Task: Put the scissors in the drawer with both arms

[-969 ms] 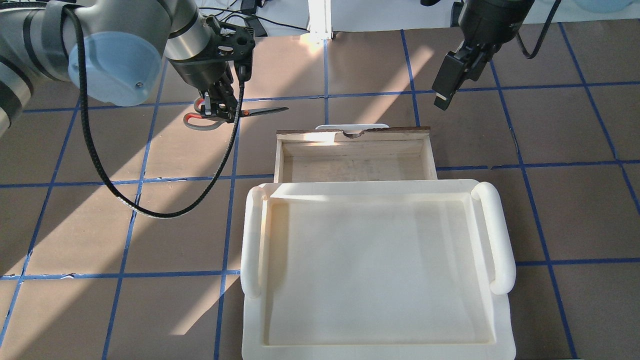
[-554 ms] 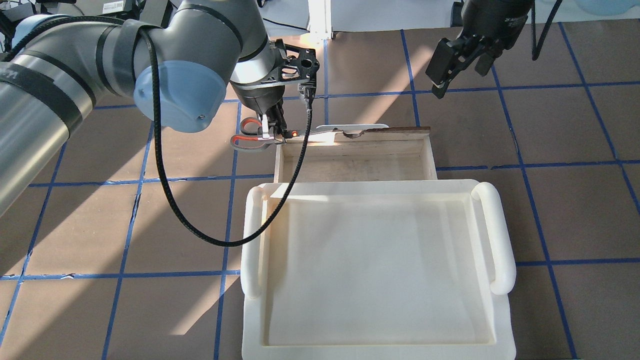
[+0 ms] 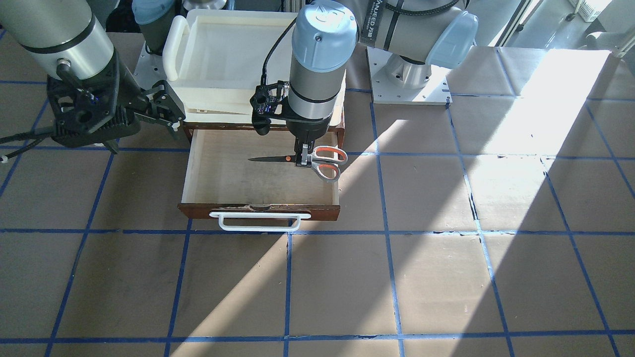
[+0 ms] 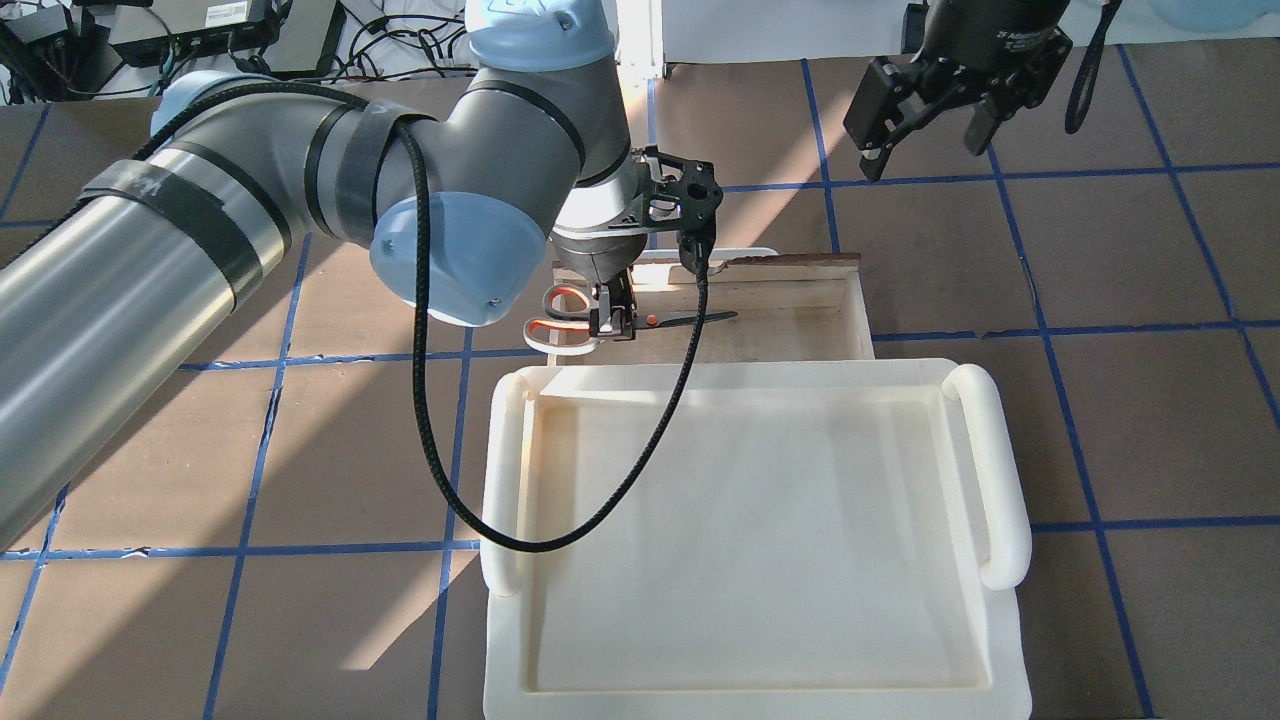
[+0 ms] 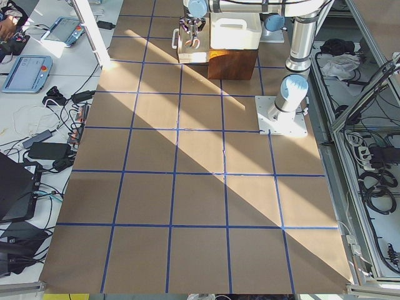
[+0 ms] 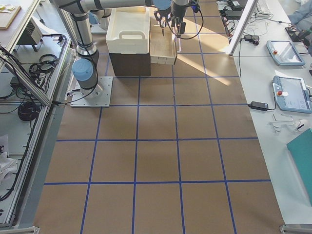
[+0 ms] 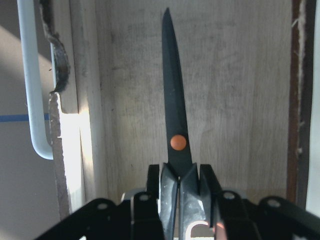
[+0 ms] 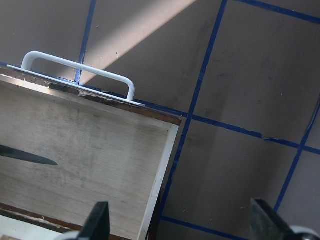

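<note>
Over the open drawer (image 3: 218, 173), the left gripper (image 3: 303, 159) hangs pointing straight down, its 2 fingers clamped on the scissors (image 3: 278, 159) just behind the orange pivot dot, where the handles meet the blades. That grip probably keeps the closed blades level and lets them lie flat once released. The blades run along the drawer's width toward the robot's right, over the pale plywood floor. The grey and orange handles sit above the drawer's side wall on the robot's left, so a small shift inward looks needed before letting go. Whether the scissors touch the floor yet, I cannot tell. The right gripper (image 4: 925, 140) is raised beyond the drawer's far right corner with its fingers spread wide and nothing between them, likely parked clear yet close to the white bar handle (image 3: 258, 228) for pushing the drawer in. A cream tray (image 4: 1000, 470) sits on the cabinet top above the drawer.
</note>
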Controlling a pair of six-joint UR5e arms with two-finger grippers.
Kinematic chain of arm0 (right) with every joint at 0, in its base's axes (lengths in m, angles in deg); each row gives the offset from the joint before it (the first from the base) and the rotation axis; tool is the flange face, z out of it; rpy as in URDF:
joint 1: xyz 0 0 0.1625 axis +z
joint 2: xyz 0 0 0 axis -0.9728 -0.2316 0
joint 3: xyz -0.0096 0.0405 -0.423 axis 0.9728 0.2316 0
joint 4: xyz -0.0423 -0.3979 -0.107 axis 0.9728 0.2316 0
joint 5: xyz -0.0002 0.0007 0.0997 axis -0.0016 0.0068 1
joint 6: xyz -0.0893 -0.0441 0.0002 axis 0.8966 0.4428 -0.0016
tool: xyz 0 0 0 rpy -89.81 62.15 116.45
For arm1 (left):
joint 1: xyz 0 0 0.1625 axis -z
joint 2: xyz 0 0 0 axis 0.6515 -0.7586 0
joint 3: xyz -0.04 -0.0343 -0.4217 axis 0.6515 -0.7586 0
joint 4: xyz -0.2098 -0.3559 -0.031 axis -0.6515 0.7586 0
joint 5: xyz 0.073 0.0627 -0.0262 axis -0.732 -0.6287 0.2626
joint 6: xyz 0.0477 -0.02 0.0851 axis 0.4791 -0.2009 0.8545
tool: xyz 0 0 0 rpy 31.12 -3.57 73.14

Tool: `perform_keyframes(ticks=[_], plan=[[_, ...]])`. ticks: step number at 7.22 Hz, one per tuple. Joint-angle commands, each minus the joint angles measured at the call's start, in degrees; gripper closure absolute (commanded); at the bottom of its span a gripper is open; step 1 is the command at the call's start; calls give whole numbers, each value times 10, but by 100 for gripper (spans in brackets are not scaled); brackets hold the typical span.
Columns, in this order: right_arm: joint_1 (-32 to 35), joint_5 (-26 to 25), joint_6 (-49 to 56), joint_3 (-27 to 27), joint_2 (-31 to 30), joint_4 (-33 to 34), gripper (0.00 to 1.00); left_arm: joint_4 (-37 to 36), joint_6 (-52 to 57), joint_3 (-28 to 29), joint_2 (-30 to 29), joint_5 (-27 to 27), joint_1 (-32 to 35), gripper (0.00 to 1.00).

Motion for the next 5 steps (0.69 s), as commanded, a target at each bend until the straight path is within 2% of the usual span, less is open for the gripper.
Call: perform_keyframes(ticks=[1,3,5], plan=[[-1,2,-13,0,0,12,0,-18,1,-2,-16,9,13,100],[0,-6,-23,-12,-5,16,0,-31,0,-3,-27,9,17,100],[-1,-9,-45,-30,-6,48,0,-31,-1,-4,-38,9,17,100]])
